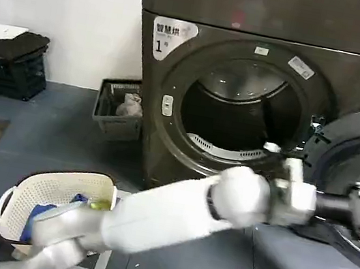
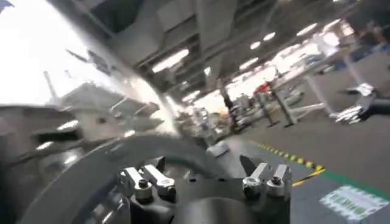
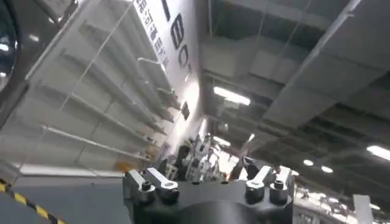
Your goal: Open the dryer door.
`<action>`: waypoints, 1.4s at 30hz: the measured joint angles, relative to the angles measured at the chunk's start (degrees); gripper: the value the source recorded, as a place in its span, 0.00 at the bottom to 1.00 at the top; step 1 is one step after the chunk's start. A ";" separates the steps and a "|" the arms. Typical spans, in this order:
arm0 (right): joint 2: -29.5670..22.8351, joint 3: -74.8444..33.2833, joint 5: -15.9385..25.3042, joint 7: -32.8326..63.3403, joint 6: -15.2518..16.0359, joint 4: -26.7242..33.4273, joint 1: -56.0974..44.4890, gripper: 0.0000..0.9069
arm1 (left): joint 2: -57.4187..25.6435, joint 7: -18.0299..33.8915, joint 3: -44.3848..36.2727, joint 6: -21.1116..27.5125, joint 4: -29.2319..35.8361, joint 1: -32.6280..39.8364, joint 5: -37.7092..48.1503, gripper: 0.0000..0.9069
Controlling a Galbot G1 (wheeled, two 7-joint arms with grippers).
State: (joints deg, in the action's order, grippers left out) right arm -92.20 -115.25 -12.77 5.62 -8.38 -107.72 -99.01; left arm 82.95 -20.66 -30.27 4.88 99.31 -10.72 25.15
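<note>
Grey laundry floor; the dryer door hangs swung open at frame right, heavy, rigid, slick-rimmed. Left gripper, fingers parted, reaches its rim.

The head camera looks forward and down from above at the dryer, near enough that its round opening sits mid-frame with the dryer door swung out to the right. The left wrist camera sits close against that door's curved rim, facing out across the hall floor. The right wrist camera tilts upward beside the dryer, toward shelving and ceiling lights.
</note>
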 joint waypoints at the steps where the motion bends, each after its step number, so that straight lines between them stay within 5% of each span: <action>1: 0.00 0.23 0.04 0.02 0.02 0.12 -0.03 1.00 | -1.91 -0.02 0.85 -0.42 1.12 -1.12 -0.02 1.00; 23: 5.35 4.13 0.02 0.36 0.18 3.30 0.17 1.00 | -35.16 -1.06 32.30 -3.03 17.19 -32.28 -1.75 1.00; 35: 8.58 4.39 0.01 0.23 -0.07 7.00 0.49 1.00 | -46.53 -1.41 39.00 -10.34 8.22 -37.32 -20.70 1.00; 42: 9.04 4.65 -0.14 -0.21 0.28 7.70 0.65 1.00 | -51.48 -1.14 39.25 -21.48 -1.20 -35.27 -36.22 1.00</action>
State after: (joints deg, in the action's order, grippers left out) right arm -83.16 -110.60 -12.91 5.41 -8.10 -100.02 -98.36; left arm 31.47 -21.80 8.98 -16.60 98.11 -45.99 -11.08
